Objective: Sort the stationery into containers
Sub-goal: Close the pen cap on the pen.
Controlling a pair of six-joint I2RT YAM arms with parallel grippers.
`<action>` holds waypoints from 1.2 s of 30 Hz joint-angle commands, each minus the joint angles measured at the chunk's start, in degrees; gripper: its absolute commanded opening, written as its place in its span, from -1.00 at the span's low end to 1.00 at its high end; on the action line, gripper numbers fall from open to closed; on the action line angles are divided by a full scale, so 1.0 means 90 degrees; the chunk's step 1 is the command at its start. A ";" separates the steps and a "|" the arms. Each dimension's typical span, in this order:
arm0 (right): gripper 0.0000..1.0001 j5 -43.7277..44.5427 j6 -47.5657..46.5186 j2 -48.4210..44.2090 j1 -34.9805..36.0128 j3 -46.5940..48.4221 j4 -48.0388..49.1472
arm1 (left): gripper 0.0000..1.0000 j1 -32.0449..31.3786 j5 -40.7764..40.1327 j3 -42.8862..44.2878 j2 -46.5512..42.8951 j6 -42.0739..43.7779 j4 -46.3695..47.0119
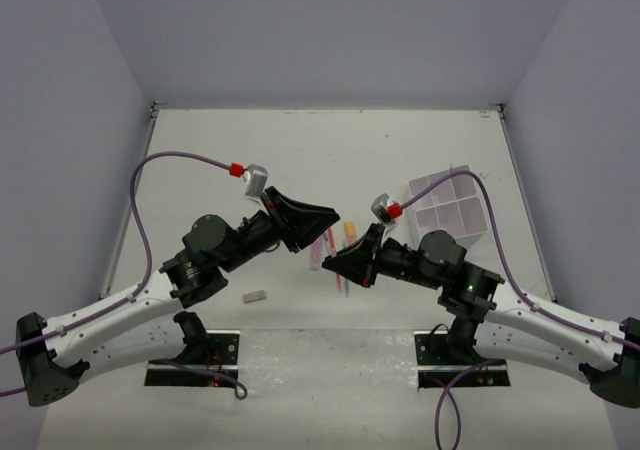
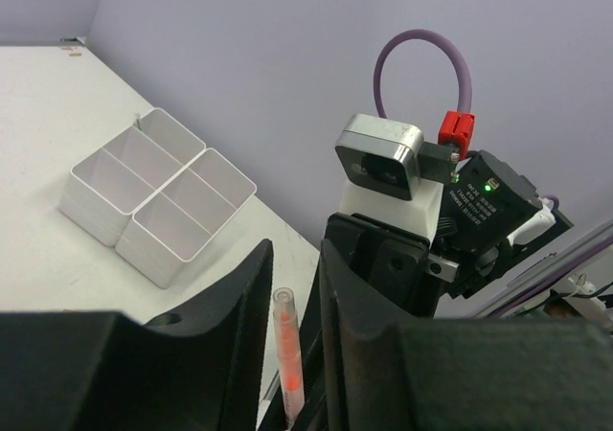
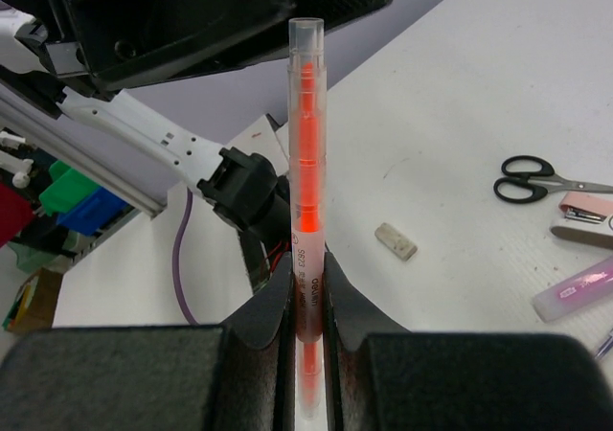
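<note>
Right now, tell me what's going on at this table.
The right gripper is clamped on a clear pen with an orange-red core, holding it off the table. The left gripper faces it, jaws apart around the pen's free end. The white divided tray has a thin item in it; scissors and an eraser lie on the table.

Rear overview; close wrist views face-to-face (pen [image 3: 306, 163] shared)

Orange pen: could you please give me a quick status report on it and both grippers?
Right gripper shut on orange pen. Left gripper open, jaws straddling the pen's free end, not clamped. White divided tray stands apart, nothing seen blocking.
</note>
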 commanded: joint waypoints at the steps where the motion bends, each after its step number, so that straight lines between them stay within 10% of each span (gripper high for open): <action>1: -1.00 -0.0082 -0.0161 -0.0029 -0.0005 0.0367 0.0020 | -0.52 -0.0027 0.0048 0.0235 0.0034 0.0062 -0.0037; 10: -1.00 0.0071 -0.0252 -0.0027 0.0003 0.0549 -0.0128 | -1.00 -0.0027 0.0208 0.0153 0.0114 -0.0068 0.0021; 19: -1.00 0.1083 -0.0693 0.0028 -0.0044 0.1338 -0.0613 | -1.00 -0.0065 0.0371 -0.0088 0.0227 -0.0308 0.0061; 36: -1.00 -0.0213 -0.0994 0.1385 -0.1122 0.3130 -0.1053 | -1.00 -0.0418 0.0228 -0.0489 0.0342 -0.0147 -0.0006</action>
